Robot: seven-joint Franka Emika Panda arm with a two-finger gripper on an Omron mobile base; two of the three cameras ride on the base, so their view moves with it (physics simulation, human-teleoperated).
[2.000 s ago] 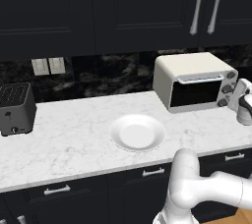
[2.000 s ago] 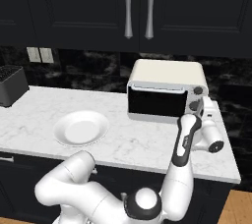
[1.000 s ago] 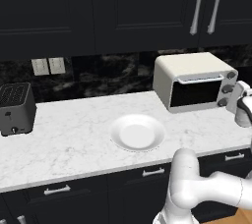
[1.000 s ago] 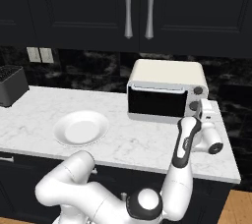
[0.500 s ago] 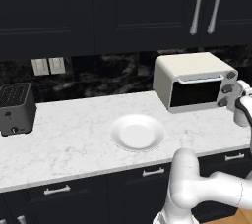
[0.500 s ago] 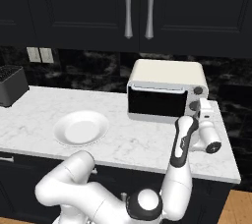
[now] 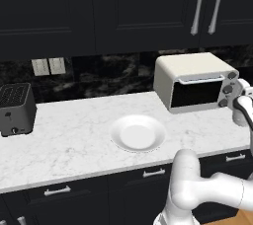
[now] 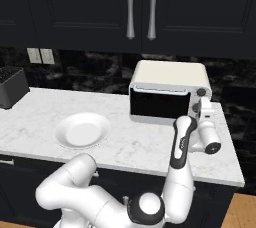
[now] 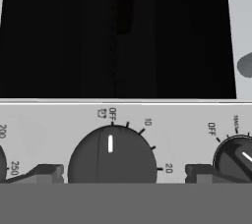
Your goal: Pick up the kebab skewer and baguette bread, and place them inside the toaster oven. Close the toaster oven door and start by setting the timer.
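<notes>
Toaster oven (image 8: 167,92) at the back right of the surface (image 8: 130,144), its door (image 8: 159,106) shut; the dark glass hides whatever lies on the rack, so neither kebab skewer nor baguette bread can be confirmed inside. The arm reaches to the oven's right-hand control column, bringing the claw (image 8: 204,114) square to the knobs. In the hand view the claw (image 9: 122,175) is released, its two tips standing wide apart, one on each side of the timer knob (image 9: 111,155), neither tip clearly touching it. The knob's white pointer stands upright, just left of the OFF mark on a dial that runs on to 10 and 20 (so the timer is judged not yet set). A second knob (image 9: 237,159) sits to the right in that view, and the edge of a temperature dial marked 250 to the left.

The straddling pose suits a pinch-and-twist: closing the tips on the knob's sides, then rotating the wrist toward the numbered marks, is the step judged to be in hand.

Round white plate (image 7: 138,133), middle front of the surface, holds nothing. Black slot toaster (image 7: 16,109) stands at the far left edge, slots unfilled as far as can be told.
</notes>
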